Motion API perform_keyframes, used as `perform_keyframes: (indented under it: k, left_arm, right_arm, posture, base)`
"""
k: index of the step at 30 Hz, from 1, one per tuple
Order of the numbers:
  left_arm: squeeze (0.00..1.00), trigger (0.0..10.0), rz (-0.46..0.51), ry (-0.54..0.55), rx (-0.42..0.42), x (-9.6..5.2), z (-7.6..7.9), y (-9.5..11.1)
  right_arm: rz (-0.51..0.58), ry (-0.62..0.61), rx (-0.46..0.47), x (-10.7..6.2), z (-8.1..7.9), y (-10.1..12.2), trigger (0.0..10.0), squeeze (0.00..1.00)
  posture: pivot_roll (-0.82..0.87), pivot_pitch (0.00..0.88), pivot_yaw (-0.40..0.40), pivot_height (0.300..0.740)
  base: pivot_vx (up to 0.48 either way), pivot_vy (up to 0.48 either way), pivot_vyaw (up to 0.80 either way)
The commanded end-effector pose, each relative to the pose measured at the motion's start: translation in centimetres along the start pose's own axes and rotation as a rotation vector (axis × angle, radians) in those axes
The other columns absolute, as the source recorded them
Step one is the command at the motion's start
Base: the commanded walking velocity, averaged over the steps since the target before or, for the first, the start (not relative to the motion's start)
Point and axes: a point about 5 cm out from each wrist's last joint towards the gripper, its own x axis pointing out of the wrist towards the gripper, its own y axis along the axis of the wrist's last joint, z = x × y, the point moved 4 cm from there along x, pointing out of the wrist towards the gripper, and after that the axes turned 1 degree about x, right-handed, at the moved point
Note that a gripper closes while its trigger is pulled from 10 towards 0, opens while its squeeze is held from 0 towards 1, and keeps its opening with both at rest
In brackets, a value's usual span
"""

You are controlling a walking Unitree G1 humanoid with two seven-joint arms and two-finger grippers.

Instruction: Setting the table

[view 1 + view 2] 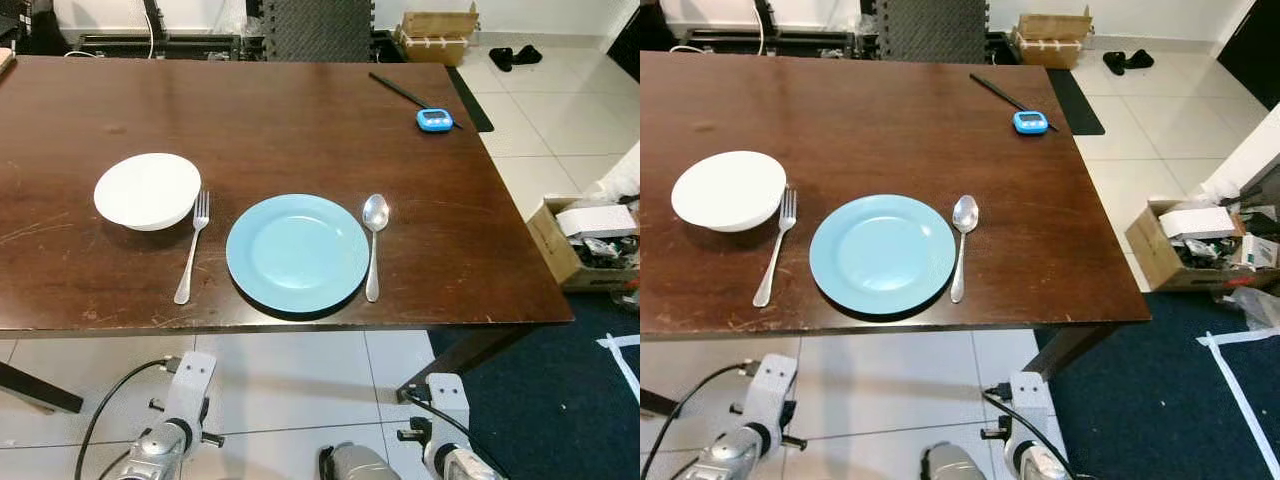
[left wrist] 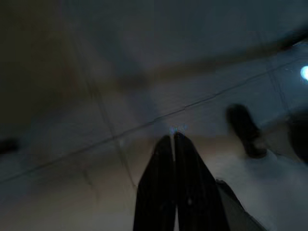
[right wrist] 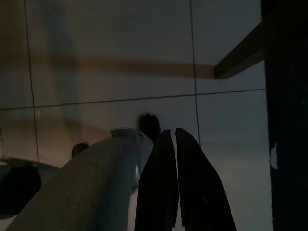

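Dark wooden table (image 1: 300, 120) on pale tiled floor (image 1: 560, 110).

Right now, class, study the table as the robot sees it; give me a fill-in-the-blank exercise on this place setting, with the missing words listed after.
1. The fork lies between the white bowl and the ____ plate.
2. The spoon lies on the plate's ____ side.
3. The small blue timer sits near the table's far ____ corner, beside a black stick.
4. Both the left gripper and the right gripper hang below the table with fingers ____.

Missing words: blue; right; right; shut
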Motion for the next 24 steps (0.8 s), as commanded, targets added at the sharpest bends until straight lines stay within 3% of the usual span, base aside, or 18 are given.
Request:
perform_keyframes:
  k: [1,2,5,8,10,11,12,13,16,18,19,21,23,24]
  left_arm:
    - [0.00,10.0,-0.002,-0.146,0.086,-0.8,0.9,-0.6]
    - [0.00,10.0,0.015,-0.223,0.159,-1.6,0.8,-0.2]
    - [0.00,10.0,0.028,-0.273,0.216,-2.2,0.6,0.2]
    - [0.00,10.0,0.025,-0.480,0.318,-5.2,0.3,2.3]
    - [0.00,10.0,0.025,-0.480,0.318,-5.2,0.3,2.3]
    - [0.00,10.0,0.028,-0.534,0.325,-6.1,0.4,3.1]
    - [0.00,10.0,0.028,-0.534,0.325,-6.1,0.4,3.1]
    - [0.00,10.0,0.040,-0.583,0.330,-7.3,0.5,4.5]
    - [0.00,10.0,0.052,-0.626,0.334,-8.4,0.7,5.9]
    - [0.00,10.0,0.086,-0.727,0.338,-10.7,1.3,8.7]
    - [0.00,10.0,0.086,-0.727,0.338,-10.7,1.3,8.7]
    - [0.00,10.0,0.167,-0.806,0.303,-12.4,2.1,11.4]
    - [0.00,10.0,0.167,-0.806,0.303,-12.4,2.1,11.4]
    - [0.00,10.0,0.220,-0.821,0.290,-12.8,2.4,12.7]
  right_arm:
    - [-0.028,-0.008,0.000,-0.3,0.5,-0.8,10.0,0.00]
    - [-0.030,-0.007,-0.004,-0.3,0.6,-0.8,10.0,0.00]
    - [-0.031,-0.006,-0.007,-0.3,0.6,-0.9,10.0,0.00]
    - [-0.035,0.002,-0.012,-0.3,0.4,-0.9,10.0,0.00]
    - [-0.035,0.002,-0.012,-0.3,0.4,-0.9,10.0,0.00]
    - [-0.036,0.005,-0.013,-0.3,0.3,-0.9,10.0,0.00]
    - [-0.036,0.005,-0.013,-0.3,0.3,-0.9,10.0,0.00]
    - [-0.035,0.007,-0.012,-0.2,0.2,-0.9,10.0,0.00]
    - [-0.034,0.010,-0.011,-0.2,0.1,-0.8,10.0,0.00]
    - [-0.033,0.013,-0.010,-0.1,0.0,-0.7,10.0,0.00]
    - [-0.033,0.013,-0.010,-0.1,0.0,-0.7,10.0,0.00]
    - [-0.033,0.016,-0.011,-0.1,-0.1,-0.6,10.0,0.00]
    - [-0.033,0.016,-0.011,-0.1,-0.1,-0.6,10.0,0.00]
    - [-0.032,0.017,-0.011,-0.1,0.0,-0.6,10.0,0.00]
  posture:
    - [0.02,0.073,-0.013,0.740]
    - [0.02,0.073,-0.015,0.740]
    - [0.03,0.075,-0.020,0.740]
    - [0.03,0.076,-0.021,0.740]
    - [0.03,0.076,-0.021,0.740]
    - [0.03,0.076,-0.021,0.740]
    - [0.03,0.076,-0.021,0.740]
    - [0.04,0.077,-0.020,0.740]
    - [0.04,0.078,-0.020,0.740]
    - [0.04,0.078,-0.020,0.740]
    - [0.04,0.078,-0.020,0.740]
    - [0.04,0.075,-0.021,0.740]
    - [0.04,0.075,-0.021,0.740]
    - [0.05,0.075,-0.023,0.740]
  base:
    - [0.000,0.000,0.00]
    - [0.000,0.000,0.00]
    - [0.000,0.000,0.00]
    - [0.000,0.000,0.00]
    - [0.000,0.000,0.00]
    - [0.000,0.000,0.00]
    - [0.000,0.000,0.00]
    - [0.000,0.000,0.00]
    - [0.000,0.000,0.00]
    - [0.000,0.000,0.00]
    - [0.000,0.000,0.00]
    - [0.000,0.000,0.00]
    - [0.000,0.000,0.00]
    - [0.000,0.000,0.00]
